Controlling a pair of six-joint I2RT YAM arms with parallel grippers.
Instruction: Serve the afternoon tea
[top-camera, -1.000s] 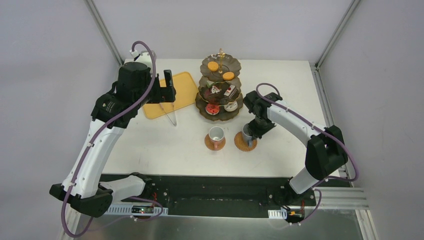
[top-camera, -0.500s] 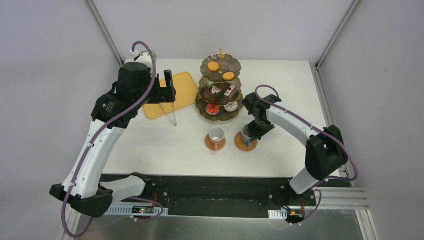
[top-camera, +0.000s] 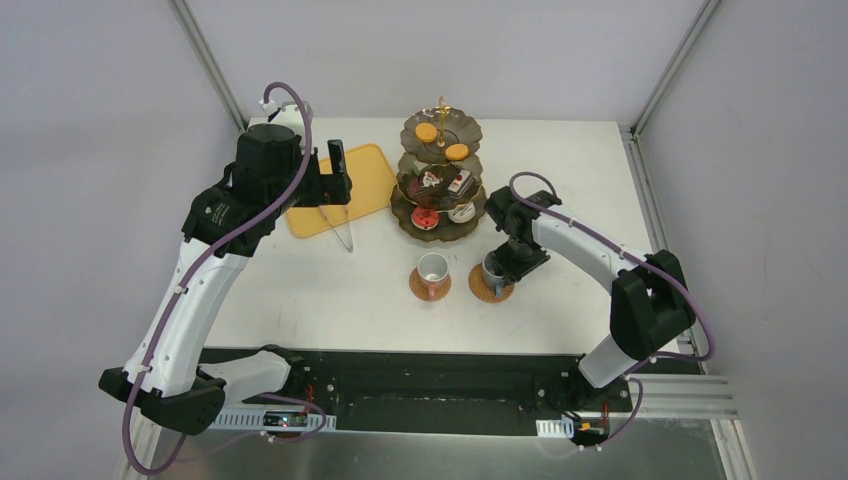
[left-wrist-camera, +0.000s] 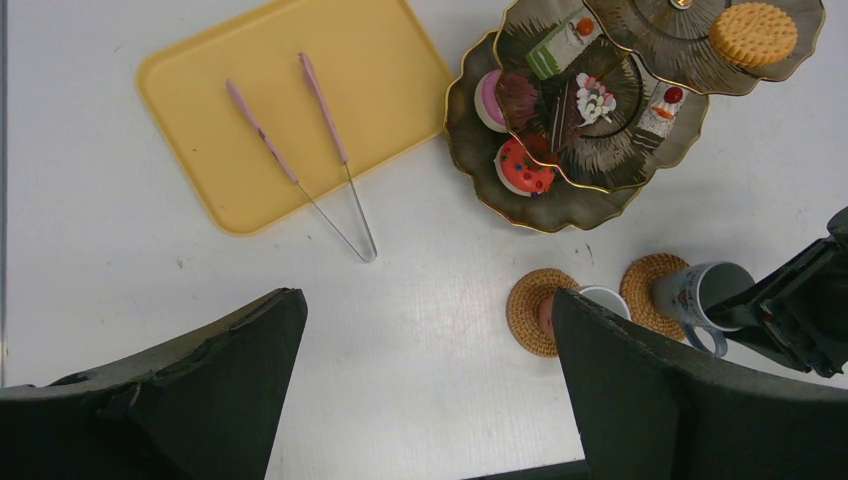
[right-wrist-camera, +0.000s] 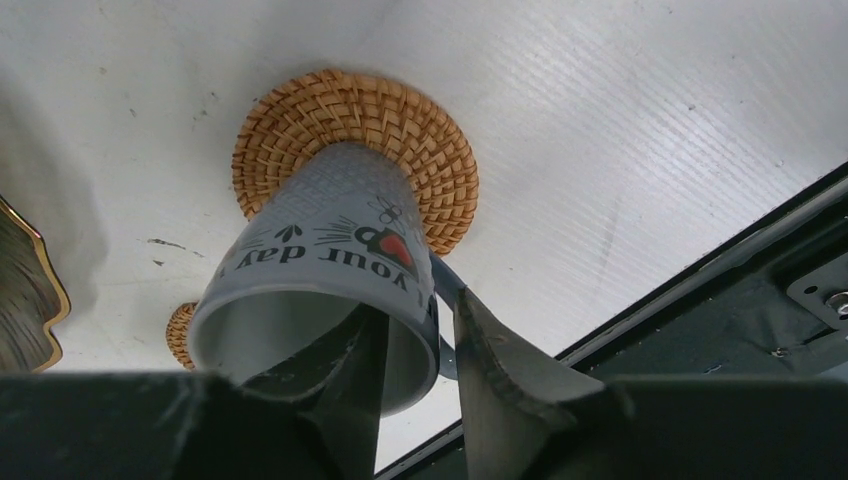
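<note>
Low in the top view, just right of centre, the right gripper (top-camera: 497, 266) is letting go of the blue-grey cup (right-wrist-camera: 310, 280). Its wrist view shows one finger inside the rim and the other outside, beside the handle. The cup's base meets a woven coaster (right-wrist-camera: 400, 140); whether it stands flat there or is tipped I cannot tell. Just left of it, the pinkish cup (top-camera: 432, 267) sits on the second coaster (top-camera: 418, 288), apart from the first pair. Above both, at centre frame, the stand (top-camera: 400, 215) carries small cakes (left-wrist-camera: 522, 168) on its lower two tiers and orange cookies (left-wrist-camera: 752, 33) on top. To its left on the white table (top-camera: 560, 160) lies a yellow tray (top-camera: 372, 172) with pink-handled tongs (left-wrist-camera: 320, 150), whose joined end reaches past the tray's edge. The left gripper (left-wrist-camera: 425, 300) hovers above the tray, fingers wide apart, holding nothing.
</note>
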